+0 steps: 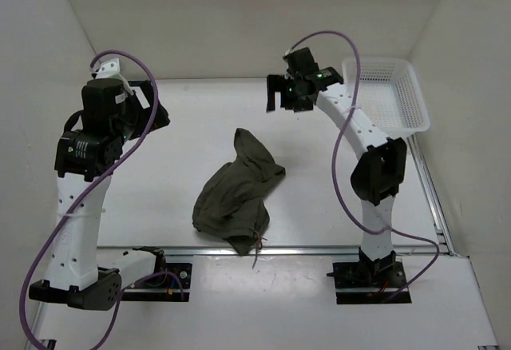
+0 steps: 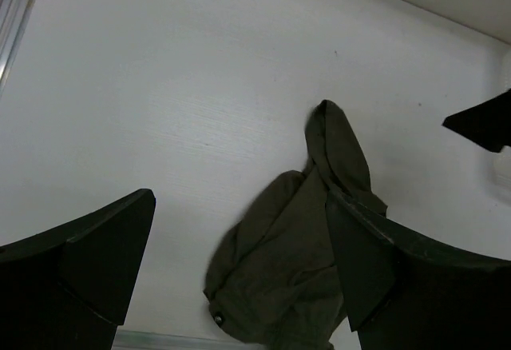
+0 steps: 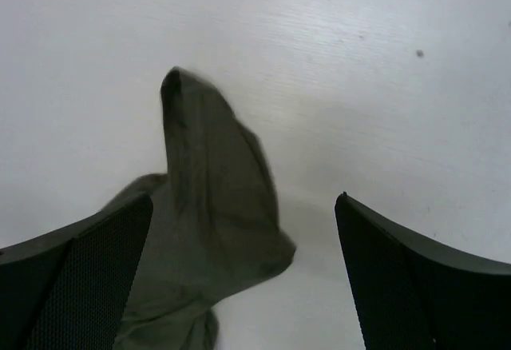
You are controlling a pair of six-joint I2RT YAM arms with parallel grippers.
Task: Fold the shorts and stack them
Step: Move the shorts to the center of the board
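Observation:
The dark olive-green shorts (image 1: 237,194) lie crumpled in a heap in the middle of the table, one end pointing to the back, the drawstring trailing at the near edge. My left gripper (image 1: 156,115) is open and empty, held above the table to the left of the shorts. My right gripper (image 1: 279,94) is open and empty, held above the table behind and to the right of them. In the left wrist view the shorts (image 2: 279,262) lie below the open gripper (image 2: 239,266). In the right wrist view the shorts (image 3: 204,206) lie below the open gripper (image 3: 243,274), towards its left finger.
A white mesh basket (image 1: 399,98) stands at the back right corner. White walls close in the left, back and right sides. A metal rail (image 1: 319,249) runs along the table's near edge. My right gripper's tip (image 2: 483,122) shows in the left wrist view.

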